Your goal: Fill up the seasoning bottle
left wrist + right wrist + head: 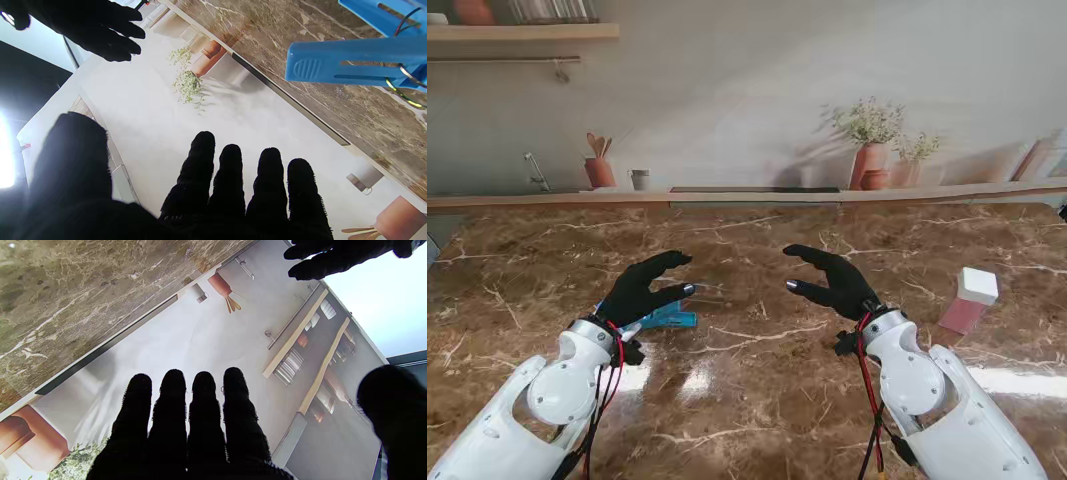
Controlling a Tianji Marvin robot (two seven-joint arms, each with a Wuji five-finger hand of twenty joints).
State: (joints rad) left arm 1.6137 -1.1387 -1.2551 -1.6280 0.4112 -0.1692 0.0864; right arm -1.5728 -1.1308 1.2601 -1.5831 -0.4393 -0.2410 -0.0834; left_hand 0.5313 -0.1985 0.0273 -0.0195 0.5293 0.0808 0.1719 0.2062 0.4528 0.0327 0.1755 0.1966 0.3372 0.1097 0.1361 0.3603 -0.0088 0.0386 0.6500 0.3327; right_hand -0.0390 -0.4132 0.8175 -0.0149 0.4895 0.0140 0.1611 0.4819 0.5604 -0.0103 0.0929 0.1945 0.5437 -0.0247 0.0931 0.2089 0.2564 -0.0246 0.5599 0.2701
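A pink container with a white cap [970, 299], possibly the seasoning bottle, stands on the marble table [757, 400] at the right, well clear of both hands. My left hand [649, 288] hovers left of centre in a black glove, fingers spread and holding nothing. Just under it and nearer to me lies a blue clip [670, 319], which the left wrist view shows as a large blue peg [353, 63] with a wire spring. My right hand [832, 282] faces the left one across a gap, open and holding nothing; its fingers [186, 420] are straight.
A printed kitchen backdrop [827, 90] with plant pots and shelves rises behind the table's far edge [757, 197]. Red cables run along both wrists.
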